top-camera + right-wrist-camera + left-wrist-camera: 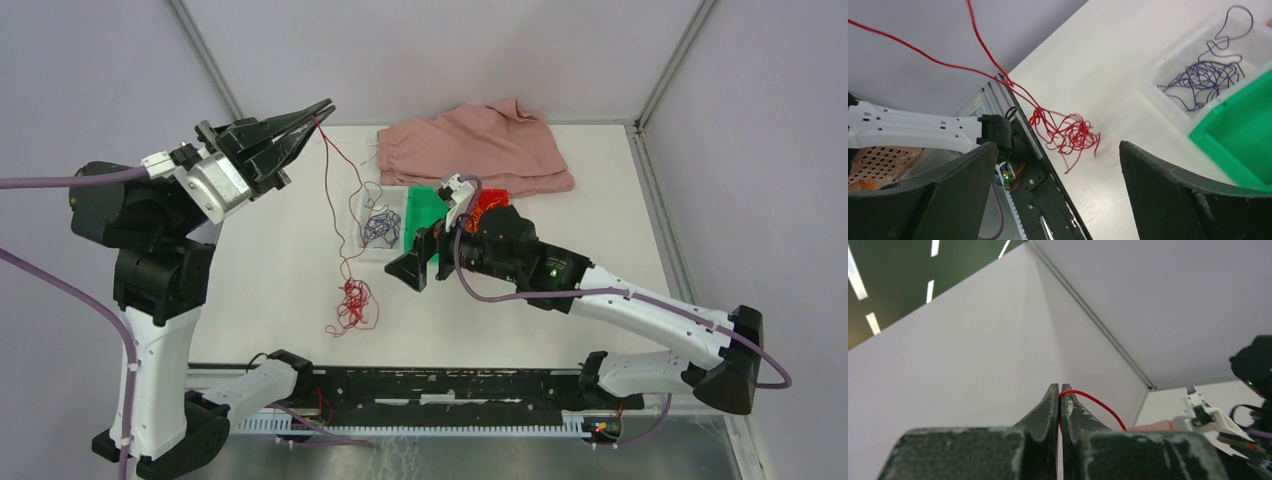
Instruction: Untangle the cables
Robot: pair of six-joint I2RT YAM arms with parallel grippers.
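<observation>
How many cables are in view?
2. The red cable hangs from the left gripper to a tangle on the table; the purple-blue cable lies in the clear bin. Others may be hidden.

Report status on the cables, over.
Left hand shut on red cable, raised high. Right hand open, low beside green bin. Its tangle bunched on table; purple cable apart in clear tray.

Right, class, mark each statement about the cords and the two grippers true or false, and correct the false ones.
1. The left gripper pinches the red cord. True.
2. The right gripper is shut. False: its jaws stand wide open, holding nothing.
3. The purple cord hangs from the left gripper. False: it lies in the clear tray.
4. Part of the red cord sits bunched on the table. True.
</observation>
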